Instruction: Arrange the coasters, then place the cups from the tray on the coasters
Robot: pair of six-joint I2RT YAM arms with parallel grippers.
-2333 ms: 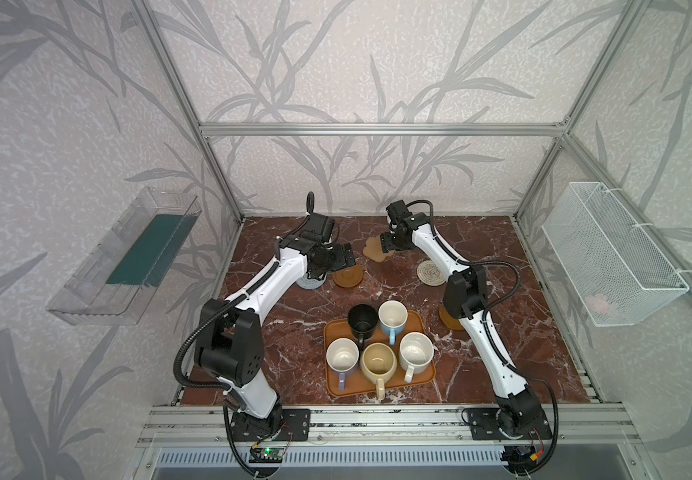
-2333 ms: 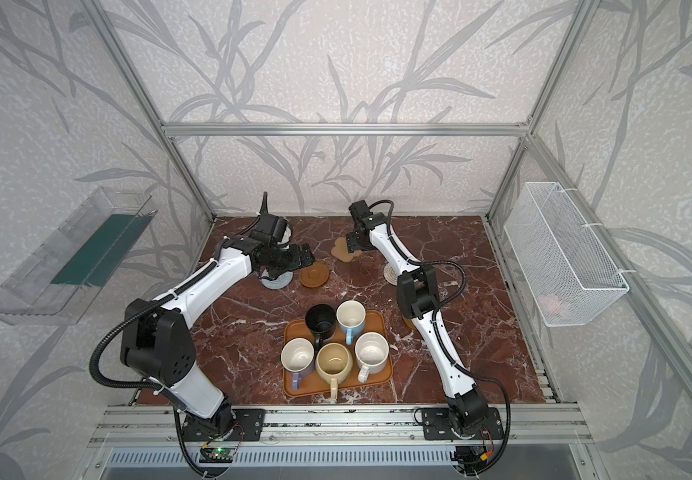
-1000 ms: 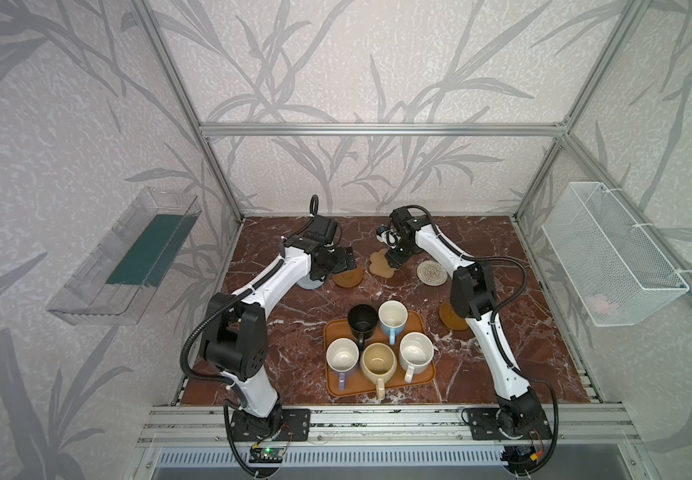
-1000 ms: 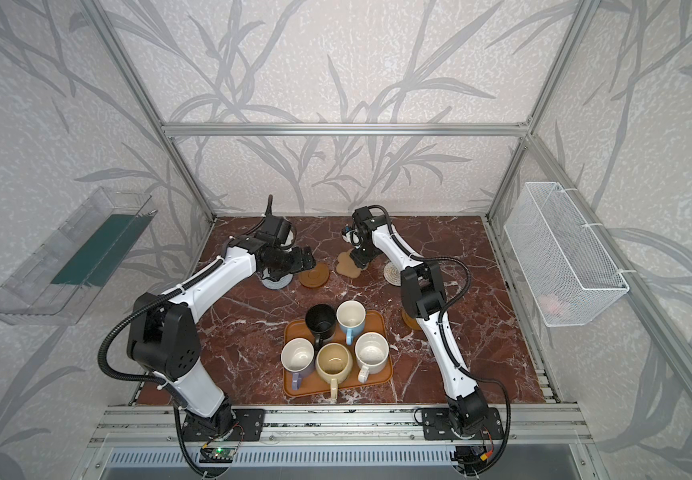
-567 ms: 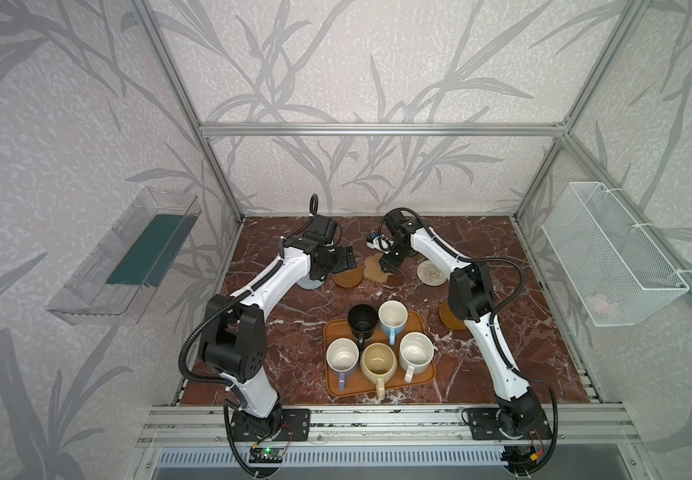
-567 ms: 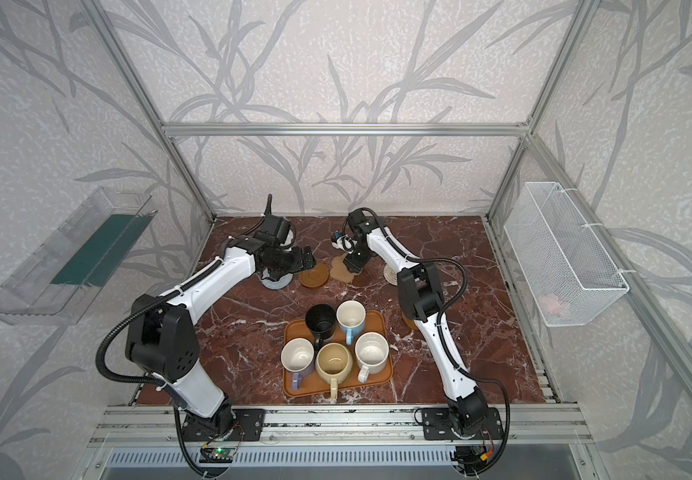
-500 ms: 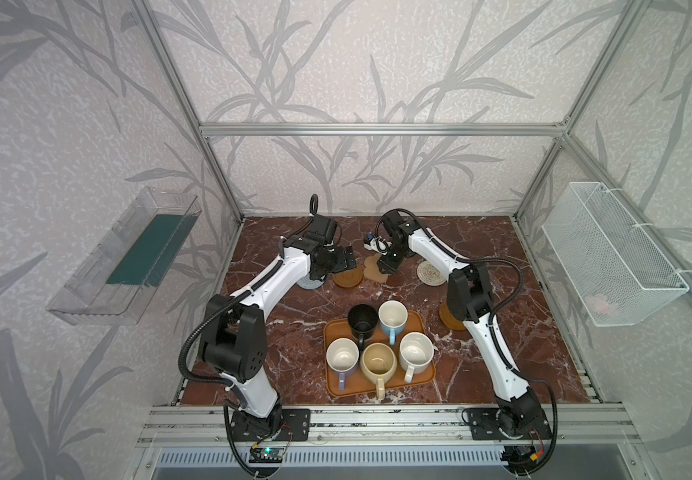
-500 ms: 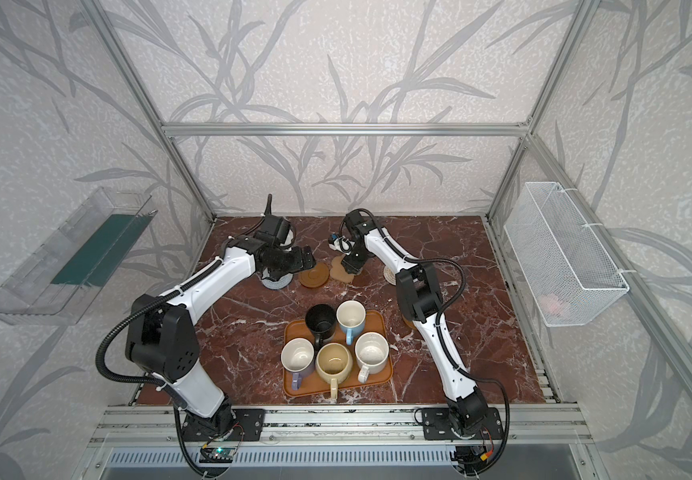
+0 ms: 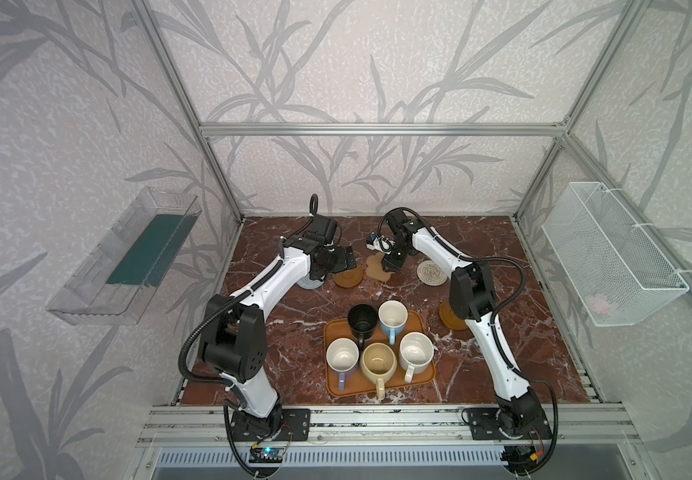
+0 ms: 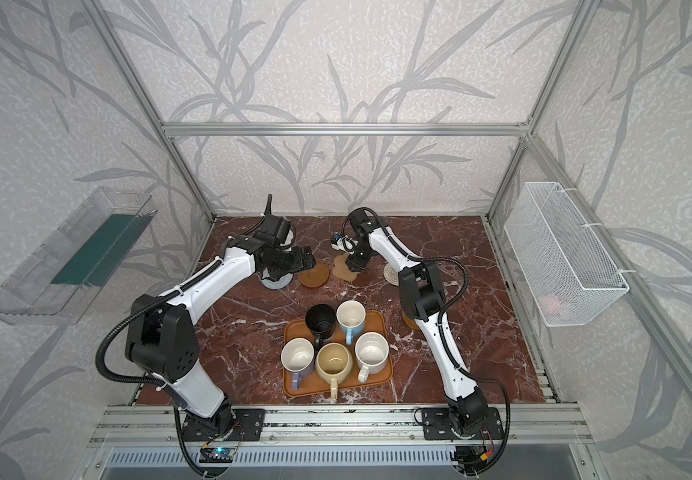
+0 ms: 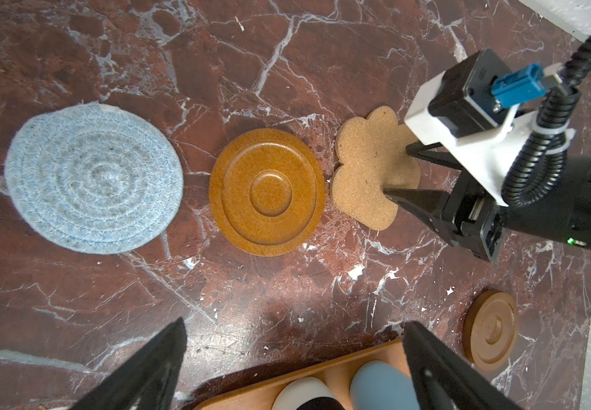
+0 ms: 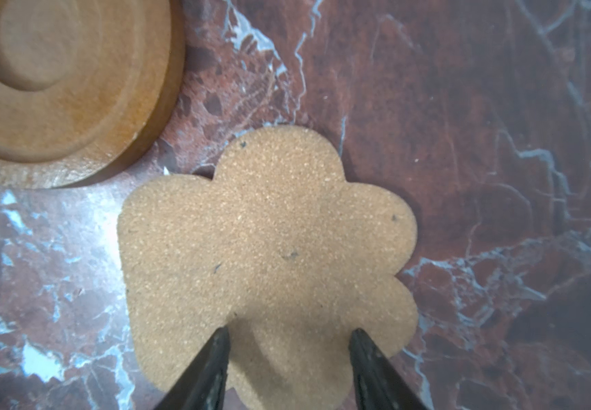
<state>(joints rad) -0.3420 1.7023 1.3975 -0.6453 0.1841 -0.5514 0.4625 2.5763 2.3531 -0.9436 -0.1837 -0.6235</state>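
Fingers (image 12: 209, 369) of the right gripper (image 12: 288, 340) stand partly apart, tips down over one lobe of the tan flower-shaped coaster (image 12: 269, 248) with nothing clamped between them. Whether they press on it cannot be told. That coaster lies flat on the red-brown marble table (image 9: 294, 332), just beside a brown wooden disc coaster (image 11: 267, 191) with only a sliver of gap. A grey woven round coaster (image 11: 93, 177) lies beyond the disc, apart from it. On the flower's other side, a cream woven round coaster (image 9: 431, 272) is partly covered by the right arm. A second brown wooden disc (image 11: 489, 330) sits near the flat orange-brown tray (image 9: 426, 370), half hidden behind the same arm in both top views. The tray holds all five mugs: black (image 9: 362, 321), light blue (image 9: 393, 319), lavender (image 9: 342, 355), tan-yellow (image 9: 378, 360) and speckled white (image 9: 416, 353). The left gripper (image 11: 292, 323) hangs above the coaster row, spread wide and empty.
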